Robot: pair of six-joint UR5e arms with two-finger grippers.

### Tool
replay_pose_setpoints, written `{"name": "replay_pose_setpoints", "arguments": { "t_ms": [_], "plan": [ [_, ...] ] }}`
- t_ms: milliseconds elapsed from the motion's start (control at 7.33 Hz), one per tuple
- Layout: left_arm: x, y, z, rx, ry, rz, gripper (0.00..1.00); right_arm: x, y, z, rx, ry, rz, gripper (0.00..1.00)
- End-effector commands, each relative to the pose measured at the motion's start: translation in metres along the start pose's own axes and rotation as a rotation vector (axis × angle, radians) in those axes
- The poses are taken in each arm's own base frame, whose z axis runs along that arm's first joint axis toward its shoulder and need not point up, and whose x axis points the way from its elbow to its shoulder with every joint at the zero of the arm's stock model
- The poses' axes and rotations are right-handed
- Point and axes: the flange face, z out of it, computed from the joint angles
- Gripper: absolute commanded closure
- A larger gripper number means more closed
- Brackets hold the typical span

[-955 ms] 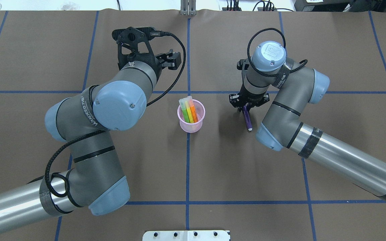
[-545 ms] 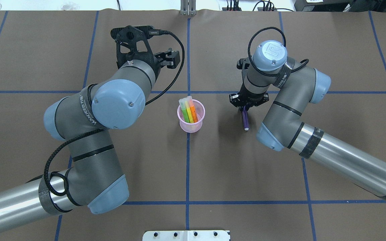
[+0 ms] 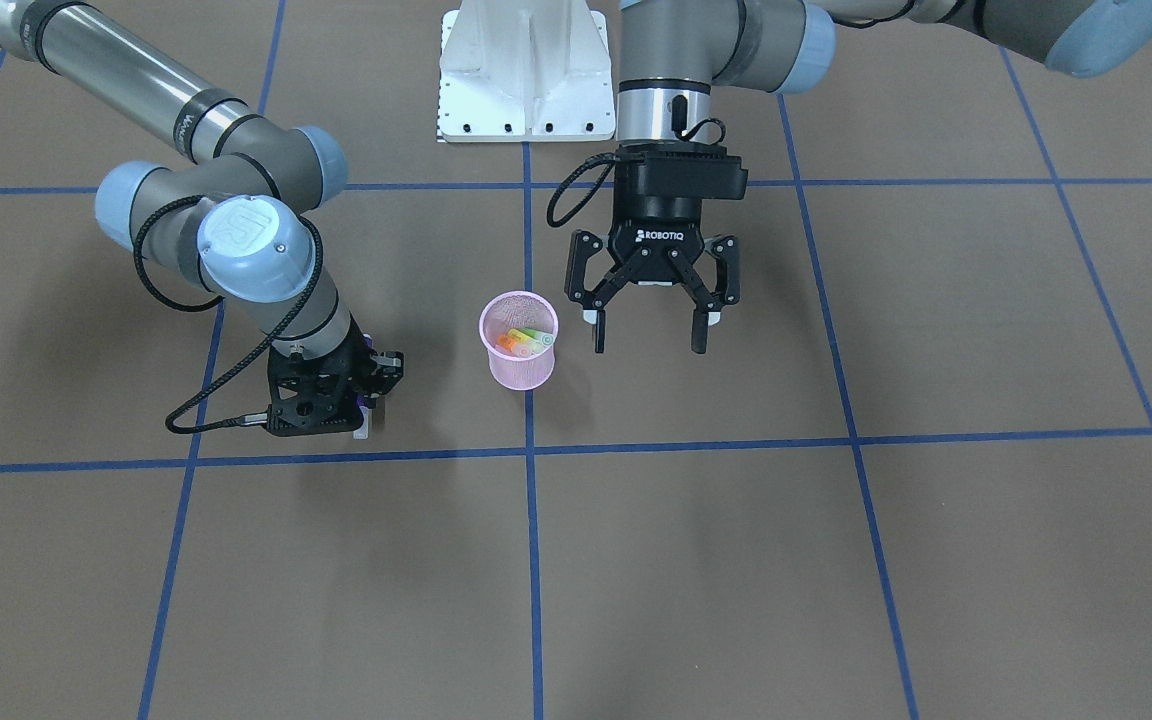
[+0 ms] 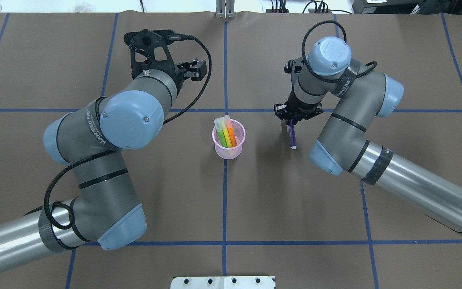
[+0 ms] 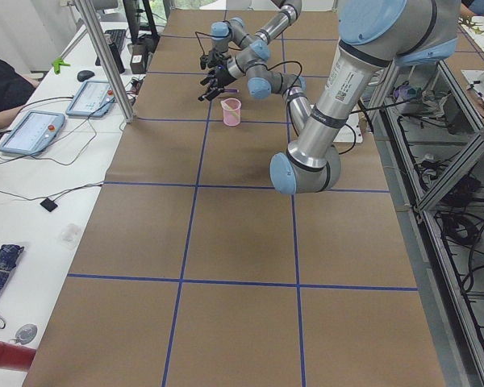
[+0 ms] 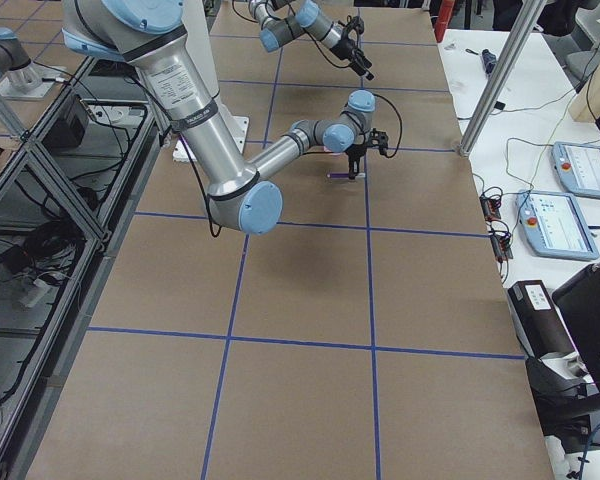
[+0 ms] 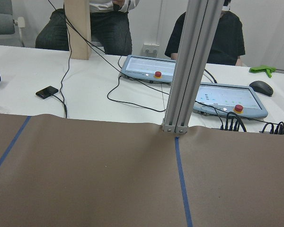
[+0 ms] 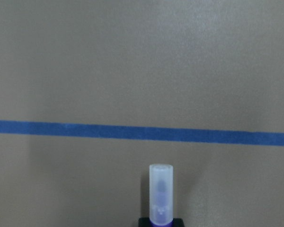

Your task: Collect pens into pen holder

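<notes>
- The right gripper [image 4: 292, 120] has its jaws closed on the purple pen [image 4: 292, 137], a slim marker-like stick with a translucent whitish cap. The capped end juts out beyond the jaws.
- The pen looks just clear of the brown paper-covered table [image 4: 335, 200], though these angles cannot rule out contact.
- The pen holder [image 4: 228, 152], a small pink wire-mesh round cup, stands off to one side of those jaws. The green pen [image 4: 221, 135], yellow pen [image 4: 226, 130] and orange pen [image 4: 232, 137] lean inside it.
- The left gripper [image 3: 648, 345] hangs with its jaws spread wide and empty, well higher than the cup and off to one side of it.
- The step in hand, I judge, is carrying the last pen. Next it needs raising above the rim, bringing over the opening, tipping upright, then release.
</notes>
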Motion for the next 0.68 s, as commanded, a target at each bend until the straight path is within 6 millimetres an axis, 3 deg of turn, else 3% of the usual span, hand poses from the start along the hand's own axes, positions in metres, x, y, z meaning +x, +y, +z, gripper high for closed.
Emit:
{"name": "replay_pose_setpoints", "arguments": {
  "t_ms": [0, 273, 545],
  "plan": [
    [-0.075, -0.034, 0.004, -0.157, -0.002, 0.068, 0.01, -0.012, -0.006, -0.048, 0.064, -0.07, -0.019, 1.0],
    [-0.145, -0.031, 0.022, -0.283, -0.056, 0.145, 0.01, -0.037, -0.01, -0.097, 0.242, -0.158, -0.007, 1.0],
    [-0.181, -0.015, 0.032, -0.316, -0.093, 0.226, 0.01, -0.064, -0.002, -0.139, 0.441, -0.169, 0.013, 1.0]
  ]
}}
